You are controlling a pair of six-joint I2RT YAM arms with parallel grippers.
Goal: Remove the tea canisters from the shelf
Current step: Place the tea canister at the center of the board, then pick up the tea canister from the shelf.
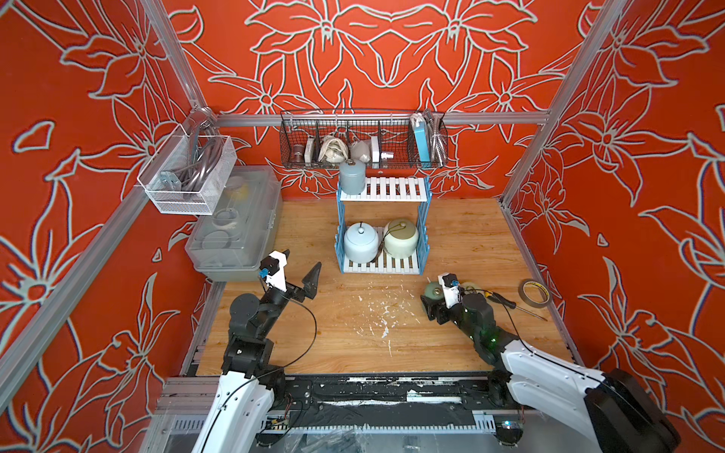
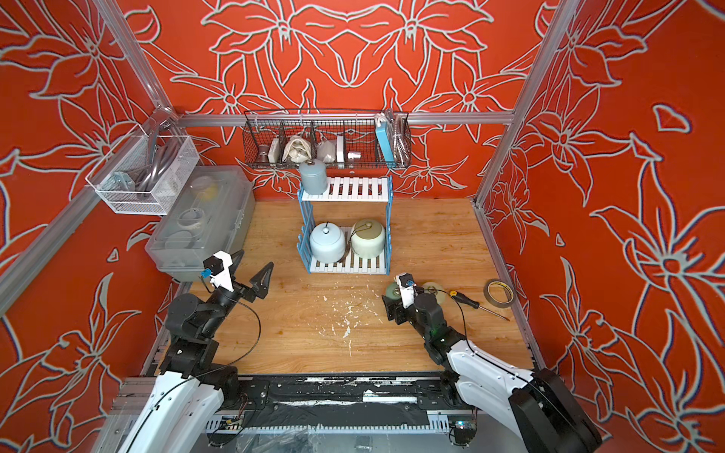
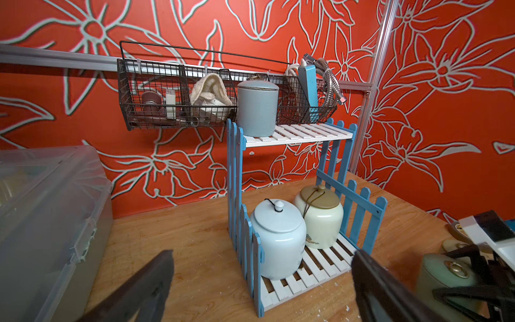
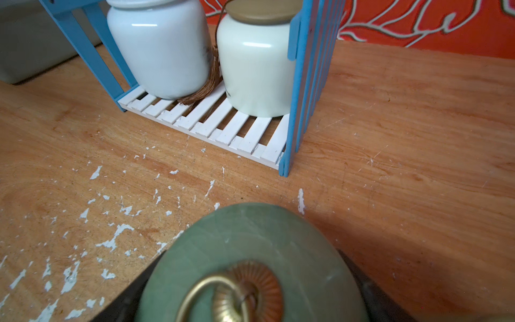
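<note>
Where the right arm reaches low over the wooden table (image 1: 345,345), the right gripper (image 1: 434,299) grasps the sage green canister (image 4: 250,237). Its jaws are spread wide, with a dark finger against each flank of the canister. The canister stands upright on the tabletop in front of the shelf's right corner and well clear of it, its brass ring knob on top. The small cream canister (image 1: 469,287) stands just beside it on the right, also on the table and mostly hidden behind the wrist. A screwdriver (image 1: 506,302) and a tape roll (image 1: 534,292) lie further right.

The left gripper (image 1: 300,263) hangs above the table's left side, released, its jaws spread wide with nothing between them, pointing toward the shelf.

Beyond both grippers stands the shelf (image 1: 425,235). On its lower tier sit the two squat jars side by side, nearly touching. The pale blue jar (image 1: 361,241) is on the left and the cream jar (image 1: 400,237) on the right, and a brown tassel hangs between them in the right wrist view. On the upper tier the blue-grey canister (image 1: 352,176) stands upright at the left end.

Behind it the black wire basket (image 1: 363,141) hangs on the back wall.
</note>
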